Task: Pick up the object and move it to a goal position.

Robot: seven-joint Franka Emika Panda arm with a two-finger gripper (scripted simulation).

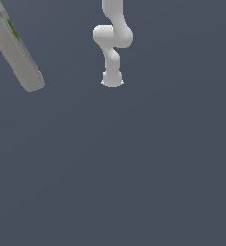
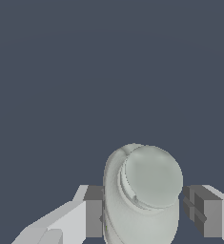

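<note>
The object is a slim pale grey-beige bottle (image 1: 19, 53) with a green label. In the exterior view it shows slanted at the upper left, and its upper part runs out of the picture. In the wrist view I see its round cap (image 2: 151, 176) end-on between my two fingers. My gripper (image 2: 144, 212) is shut on the bottle: the dark pads (image 2: 94, 212) touch it on both sides. The gripper itself is out of the exterior view.
The white robot arm (image 1: 112, 43) rises from its base (image 1: 112, 79) at the top centre of the exterior view and leaves the picture. A plain dark grey-blue ground (image 1: 133, 168) fills everything else in view.
</note>
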